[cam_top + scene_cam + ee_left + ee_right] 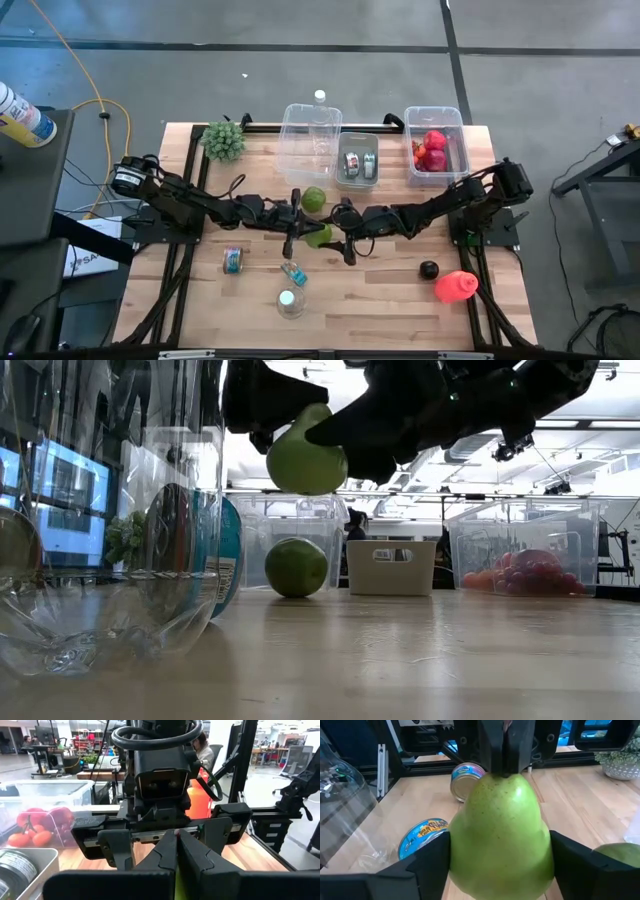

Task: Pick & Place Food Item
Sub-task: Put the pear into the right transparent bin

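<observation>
Nearest the front edge of the table (400, 310) lie a clear bottle (290, 302), a blue-labelled can (293, 272), a small tin (232, 261), a black ball (429, 269) and a red bottle (455, 286), all apart from the action.

At mid-table both arms meet over a green pear (502, 832), held clear of the wood. The right gripper (335, 236) has its fingers (427, 862) clamped on the pear's two sides. The left gripper (291, 228) faces it, its fingers pressed together at the pear's stem end; whether they actually pinch the stem I cannot tell.

This looks like a handover or a carry. To do it well, I judge one grip must be firm before the other lets go, and the pear should stay high enough to pass over bin walls.

Just beyond sits a green apple (314, 199). Farther back stand a clear bin (310, 140) with a bottle, a grey basket (358, 160) with cans, a bin of red fruit (435, 148) and a plant (224, 140).
</observation>
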Controlling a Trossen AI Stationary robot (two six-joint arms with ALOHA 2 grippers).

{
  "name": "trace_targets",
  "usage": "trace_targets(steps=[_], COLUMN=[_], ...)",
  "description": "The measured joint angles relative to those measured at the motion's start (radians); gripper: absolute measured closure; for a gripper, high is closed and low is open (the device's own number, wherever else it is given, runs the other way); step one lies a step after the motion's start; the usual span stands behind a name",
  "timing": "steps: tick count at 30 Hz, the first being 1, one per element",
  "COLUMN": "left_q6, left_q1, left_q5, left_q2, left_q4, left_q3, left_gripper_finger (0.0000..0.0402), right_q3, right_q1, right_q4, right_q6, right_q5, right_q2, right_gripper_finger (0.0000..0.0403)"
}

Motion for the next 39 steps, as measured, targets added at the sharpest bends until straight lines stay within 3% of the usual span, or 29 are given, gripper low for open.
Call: trace_targets(steps=[8, 13, 21, 25, 29, 39], left_q6=[0.008, 0.096, 0.191, 0.191, 0.190, 0.238], left_q1=[0.000, -0.002, -0.047, -0.072, -0.094, -0.155], left_q5=[-0.002, -0.012, -0.030, -0.113, -0.181, -0.105], left_q2=[0.000, 0.000, -0.003, -0.003, -0.003, -0.003], left_q4=[-0.007, -0.012, 0.005, 0.024, 0.027, 0.012], left_q3=[0.000, 0.001, 0.003, 0.003, 0.003, 0.002], left_gripper_finger=[0.0401, 0.0392, 0.0300, 0.0250, 0.0225, 0.0225], right_q3=[0.000, -0.001, -0.002, -0.002, -0.002, -0.002], right_q1=[0.000, 0.000, 0.000, 0.005, 0.025, 0.123], right_q4=[-0.002, -0.003, -0.032, -0.088, -0.207, -0.413], right_q6=[0.018, 0.020, 0.019, 0.033, 0.085, 0.136], right_q5=[-0.002, -0.018, -0.010, 0.060, 0.158, 0.471], right_q2=[0.000, 0.000, 0.002, 0.002, -0.014, -0.147], right_gripper_finger=[0.0135, 0.0138, 0.0138, 0.0136, 0.0136, 0.0134])
